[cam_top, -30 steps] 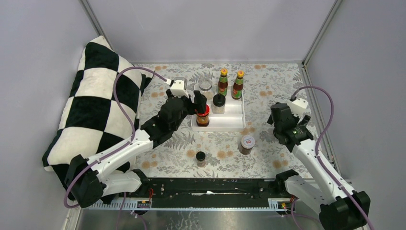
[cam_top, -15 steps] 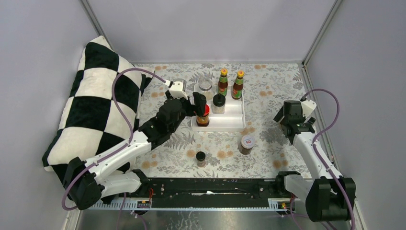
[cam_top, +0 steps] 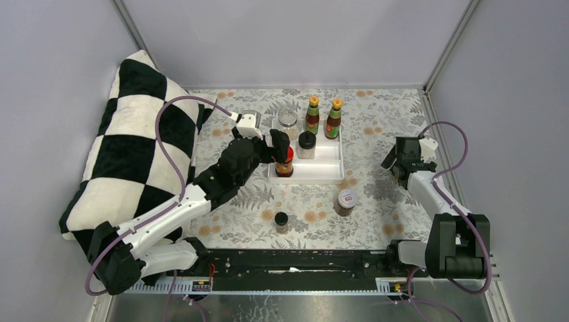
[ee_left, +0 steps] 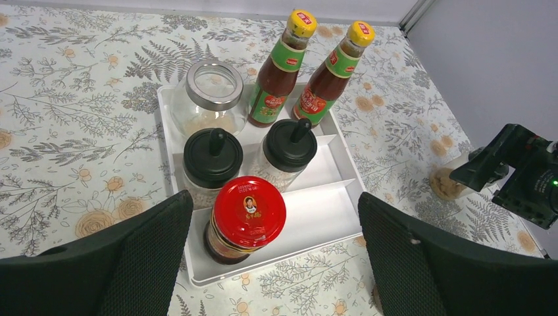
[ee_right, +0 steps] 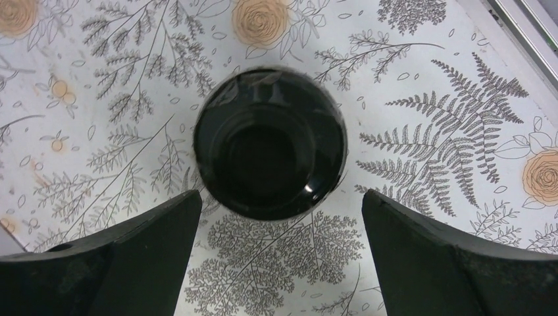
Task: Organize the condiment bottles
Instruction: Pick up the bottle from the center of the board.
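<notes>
Coming down, right jaws above black jar (ee_right: 270, 143)

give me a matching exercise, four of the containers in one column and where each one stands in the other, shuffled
Things:
1. red-lidded jar
2. white-lidded jar
3. orange-capped bottles
4. small black-lidded jar

Places:
a. on the table, alone, out in front of the tray's near left corner
b. far end of the white tray, side by side
c. on the table, just off the tray's near right corner
d. near end of the tray

Pairs: 1-d, 2-c, 3-b, 4-a
</notes>
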You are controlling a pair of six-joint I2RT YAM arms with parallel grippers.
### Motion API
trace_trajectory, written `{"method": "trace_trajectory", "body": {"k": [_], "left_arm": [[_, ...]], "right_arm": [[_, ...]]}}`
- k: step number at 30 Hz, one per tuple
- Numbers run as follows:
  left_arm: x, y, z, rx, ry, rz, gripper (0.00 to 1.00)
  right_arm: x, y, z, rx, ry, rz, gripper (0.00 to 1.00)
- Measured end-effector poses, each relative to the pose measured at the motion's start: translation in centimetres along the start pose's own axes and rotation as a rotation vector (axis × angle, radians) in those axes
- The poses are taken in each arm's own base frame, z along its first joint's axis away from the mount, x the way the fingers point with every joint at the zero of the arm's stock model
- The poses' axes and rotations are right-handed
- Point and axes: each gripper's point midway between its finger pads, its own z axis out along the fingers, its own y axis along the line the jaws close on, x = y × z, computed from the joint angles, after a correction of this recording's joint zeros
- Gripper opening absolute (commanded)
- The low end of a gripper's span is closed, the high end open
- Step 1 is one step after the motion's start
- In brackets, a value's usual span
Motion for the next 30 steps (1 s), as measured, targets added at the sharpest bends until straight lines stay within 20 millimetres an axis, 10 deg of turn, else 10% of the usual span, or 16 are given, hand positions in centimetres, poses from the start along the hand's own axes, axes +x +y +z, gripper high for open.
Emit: {"method": "trace_trajectory", "body": {"k": [17,25,30], "left_arm": [[0.0,-0.2,-0.1,0.004,0.001,-0.005,0.99],[0.0,-0.2,-0.1,0.007,0.001,-0.006,0.98],[0.0,-0.2,-0.1,0.008,0.002,-0.006,0.98]], "right_arm": [[-2.8,0.1,2.1,0.049,-0.016,0.046,1.00],[-2.5,0.0,2.9,0.062,0.001,0.041,0.47],[-2.6,0.1,2.9,0.059,0.000,0.043,0.43]]}}
